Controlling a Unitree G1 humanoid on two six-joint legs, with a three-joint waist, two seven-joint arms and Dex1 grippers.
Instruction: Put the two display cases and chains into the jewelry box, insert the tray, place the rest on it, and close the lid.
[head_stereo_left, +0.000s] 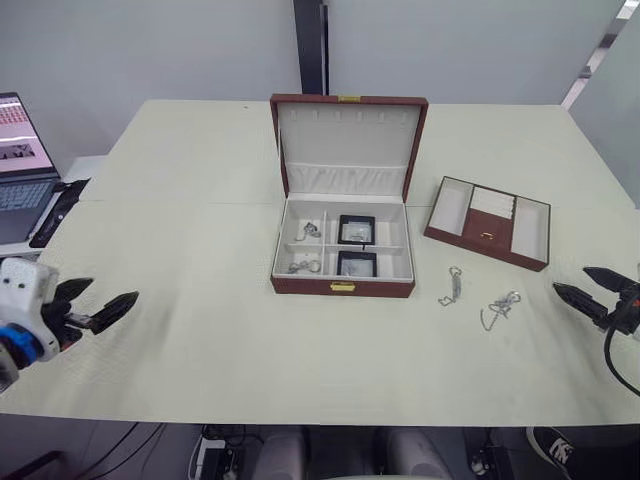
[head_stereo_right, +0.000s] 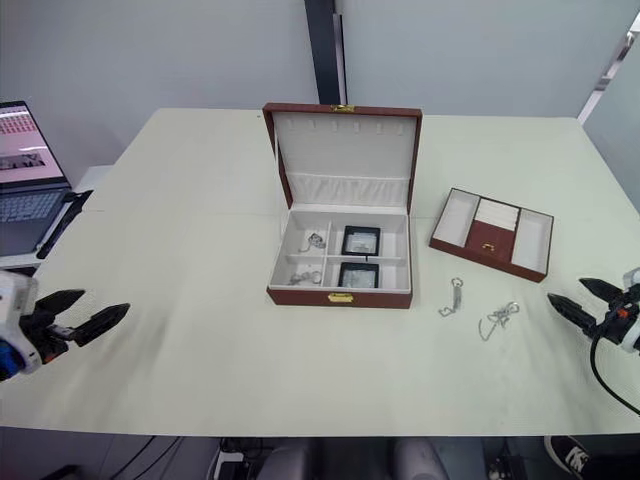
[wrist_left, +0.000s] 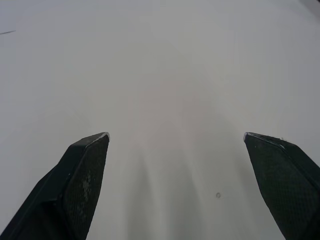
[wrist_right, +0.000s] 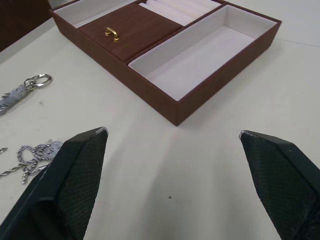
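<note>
The jewelry box (head_stereo_left: 300, 286) stands open at the table's middle, its lid (head_stereo_left: 347, 140) upright at the back. The two display cases (head_stereo_left: 356, 230) (head_stereo_left: 356, 263) lie in its right compartments. Chains (head_stereo_left: 308, 232) (head_stereo_left: 305, 266) lie in the left ones. The tray (head_stereo_left: 452, 205) rests on the table right of the box. Two silver pieces (head_stereo_left: 452, 285) (head_stereo_left: 499, 309) lie loose in front of the tray. My left gripper (head_stereo_left: 112, 290) hovers open over bare table at the near left. At the near right, right of the loose pieces, my right gripper (head_stereo_left: 571, 279) is open, facing the tray (wrist_right: 200, 55).
The cream table (head_stereo_left: 200, 250) spreads wide around the box. A laptop (head_stereo_left: 20, 160) sits open beyond the table's left edge, with a dark flat object (head_stereo_left: 58, 212) beside it. A dark post (head_stereo_left: 310, 45) stands behind the table.
</note>
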